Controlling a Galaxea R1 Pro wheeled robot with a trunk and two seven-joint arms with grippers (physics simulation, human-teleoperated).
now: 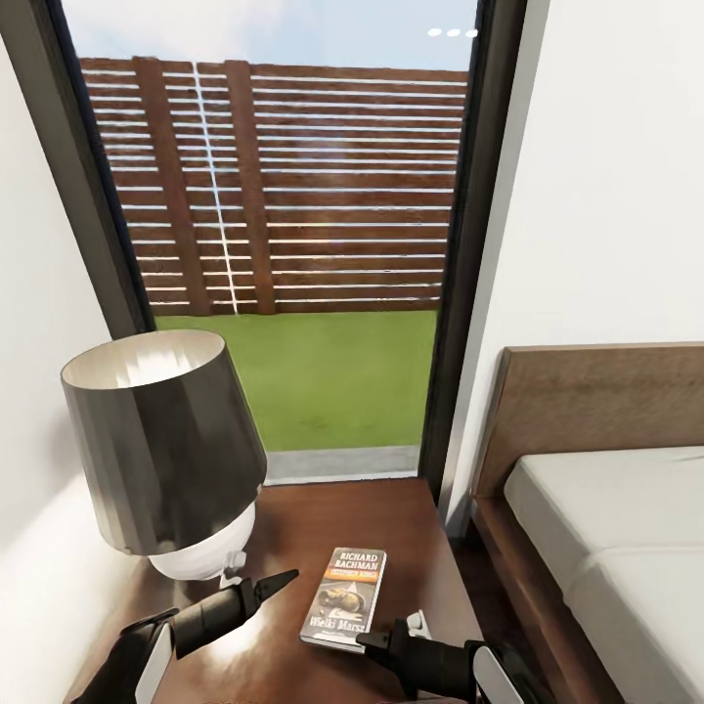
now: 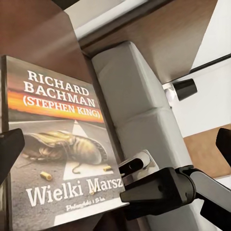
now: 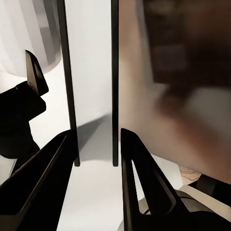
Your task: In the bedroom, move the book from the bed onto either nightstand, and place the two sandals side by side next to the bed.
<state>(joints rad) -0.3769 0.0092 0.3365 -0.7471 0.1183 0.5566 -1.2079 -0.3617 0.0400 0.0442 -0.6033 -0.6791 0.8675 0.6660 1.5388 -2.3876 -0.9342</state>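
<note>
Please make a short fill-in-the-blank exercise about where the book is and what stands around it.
1. The book lies flat on the ____.
2. On the same top, on the robot's left, stands a ____ with a dark shade.
3. The bed is on the robot's ____ side.
4. Through the window you see grass and a slatted brown ____.

Missing words: nightstand; lamp; right; fence

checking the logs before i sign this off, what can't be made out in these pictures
- Head view: the nightstand is partly hidden by the lamp; its front is cut off by the bottom edge.
- Head view: the bed runs off the right edge, so most of it is unseen.
- Head view: the right gripper overlaps the book; contact cannot be judged.
- Right wrist view: the brown area past the fingers is blurred.
- Left wrist view: the book's lower corner is cut off.
</note>
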